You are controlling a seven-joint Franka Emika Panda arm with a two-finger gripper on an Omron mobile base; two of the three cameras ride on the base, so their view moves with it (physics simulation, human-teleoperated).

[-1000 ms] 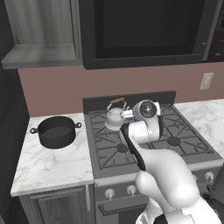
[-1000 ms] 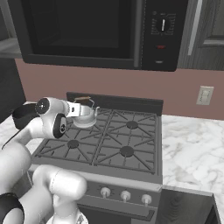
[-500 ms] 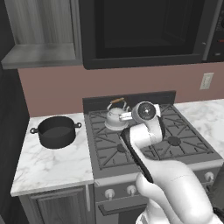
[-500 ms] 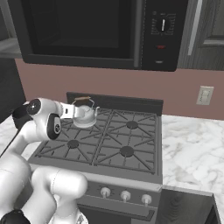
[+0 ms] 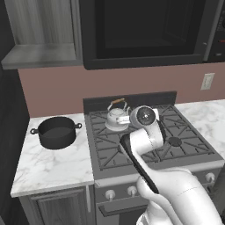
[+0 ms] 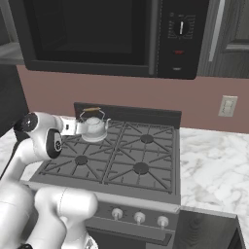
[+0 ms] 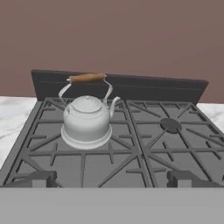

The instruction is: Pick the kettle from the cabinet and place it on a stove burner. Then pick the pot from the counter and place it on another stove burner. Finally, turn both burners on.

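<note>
The silvery kettle (image 7: 86, 119) with its wood-topped handle stands upright on the rear left stove burner (image 5: 117, 119) (image 6: 92, 127). My gripper (image 7: 112, 179) is open and empty, level with the kettle and a short way in front of it, not touching it (image 6: 70, 127). The dark pot (image 5: 56, 132) sits on the white marble counter (image 5: 52, 169) left of the range. Other burners (image 7: 170, 125) (image 6: 141, 168) lie bare under the black grates. The cabinet (image 5: 39, 30) above the pot stands open, showing its pale grey inside.
A black microwave (image 6: 97, 34) hangs low over the range. Silver knobs (image 6: 139, 217) line the range front. More marble counter (image 6: 214, 160) runs to the right, with a wall outlet (image 6: 226, 106) above it.
The hand has drawn back from the kettle toward the front of the range, jaws still open. The kettle stays put on its burner.
</note>
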